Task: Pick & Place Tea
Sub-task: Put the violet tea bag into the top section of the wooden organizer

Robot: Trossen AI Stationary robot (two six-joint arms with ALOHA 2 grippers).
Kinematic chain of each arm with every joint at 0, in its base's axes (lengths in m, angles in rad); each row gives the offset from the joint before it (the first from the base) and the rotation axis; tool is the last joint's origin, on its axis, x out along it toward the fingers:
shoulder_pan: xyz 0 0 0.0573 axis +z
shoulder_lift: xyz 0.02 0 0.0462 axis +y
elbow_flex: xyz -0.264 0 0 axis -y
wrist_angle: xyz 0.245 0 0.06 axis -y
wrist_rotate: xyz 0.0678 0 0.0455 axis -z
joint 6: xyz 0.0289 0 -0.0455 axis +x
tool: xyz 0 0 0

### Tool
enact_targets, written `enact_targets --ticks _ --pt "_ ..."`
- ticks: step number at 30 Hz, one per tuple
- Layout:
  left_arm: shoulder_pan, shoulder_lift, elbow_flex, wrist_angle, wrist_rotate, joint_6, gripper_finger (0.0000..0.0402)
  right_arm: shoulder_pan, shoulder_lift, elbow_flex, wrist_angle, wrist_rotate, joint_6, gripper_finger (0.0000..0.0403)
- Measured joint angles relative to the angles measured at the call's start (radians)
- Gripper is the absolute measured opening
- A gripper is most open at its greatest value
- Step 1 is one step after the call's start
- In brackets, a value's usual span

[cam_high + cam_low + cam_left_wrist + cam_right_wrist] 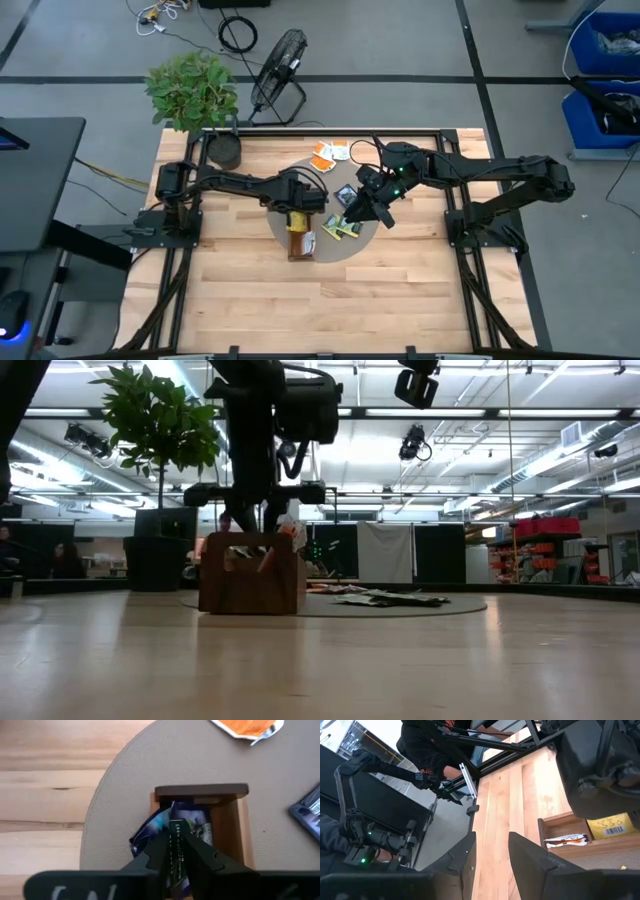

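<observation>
left tool (176, 851): closed on a dark blue-black tea sachet (176, 837), held edge-on straight above the wooden tray (201, 791).
key relation: sachet directly over the tray's end slot; move is straight down.
tray axis: long, running near-far on the round mat (335, 250).
right tool (491, 851): open, empty, above loose sachets (340, 228) to the right.
nearer arm: left.

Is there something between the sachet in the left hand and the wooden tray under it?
Nothing visible blocks it. The left hand is shut on a dark sachet directly above the open end of the wooden tray. A blue sachet already stands in that compartment, leaning against its wall.
</observation>
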Motion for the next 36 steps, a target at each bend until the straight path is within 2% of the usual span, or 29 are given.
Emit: enact_targets --ticks 9,16,20,23,26,31,36 --pt "0.004 -0.063 0.0 -0.015 -0.045 0.043 0.0084 0.0 0.0 0.0 0.002 0.004 0.0 0.0123" --pt "0.005 -0.093 0.0 -0.021 -0.01 0.119 0.0085 0.0 0.0 0.0 -0.025 0.004 -0.009 0.0123" --pt "-0.008 -0.149 0.0 -0.034 -0.023 0.157 0.0085 -0.003 0.0 0.0 -0.071 0.005 -0.042 0.0123" --pt "-0.027 -0.216 0.0 -0.026 -0.07 0.2 0.0085 -0.011 0.0 0.0 -0.125 0.012 -0.076 0.0123" --pt "-0.057 -0.292 0.0 0.001 -0.107 0.251 0.0085 -0.024 0.0 0.0 -0.21 0.067 -0.112 0.0123" --pt "-0.123 -0.406 0.0 0.112 -0.113 0.331 0.0085 -0.031 0.003 -0.003 -0.332 0.201 -0.198 0.0124" --pt "-0.187 -0.459 0.001 0.254 -0.111 0.415 0.0085 -0.016 0.025 -0.005 -0.419 0.349 -0.323 0.0154"
